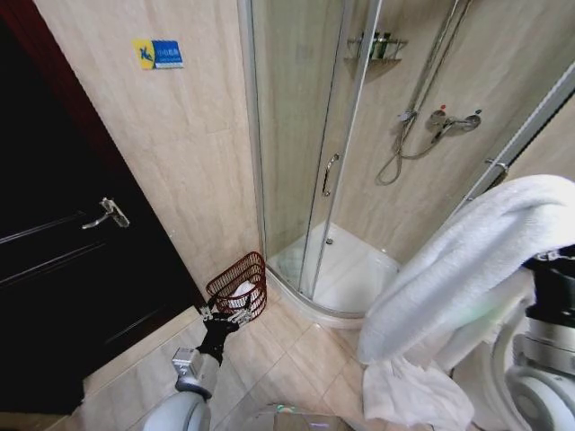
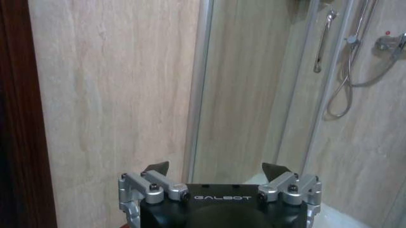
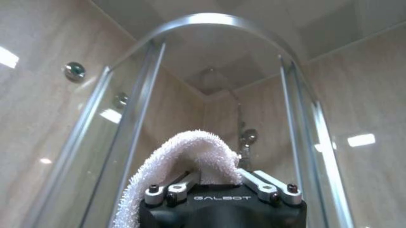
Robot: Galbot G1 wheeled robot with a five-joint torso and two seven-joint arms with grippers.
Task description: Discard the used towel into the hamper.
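Observation:
The hamper (image 1: 239, 285), a dark-red wire basket, stands on the floor against the wall by the shower corner, with something white inside. My left gripper (image 1: 225, 316) hovers low just in front of it. In the left wrist view the left gripper (image 2: 216, 169) is open and empty, facing the wall. The white towel (image 1: 467, 269) hangs in thick folds at the right of the head view, well above the floor and to the right of the hamper. In the right wrist view my right gripper (image 3: 216, 175) is raised and shut on the towel (image 3: 190, 152), which loops over its fingers.
A dark door (image 1: 63, 269) with a lever handle (image 1: 110, 214) fills the left. The curved glass shower enclosure (image 1: 305, 144) and its white tray (image 1: 355, 269) stand behind the hamper. Beige tiled floor (image 1: 296, 359) lies open between my arms.

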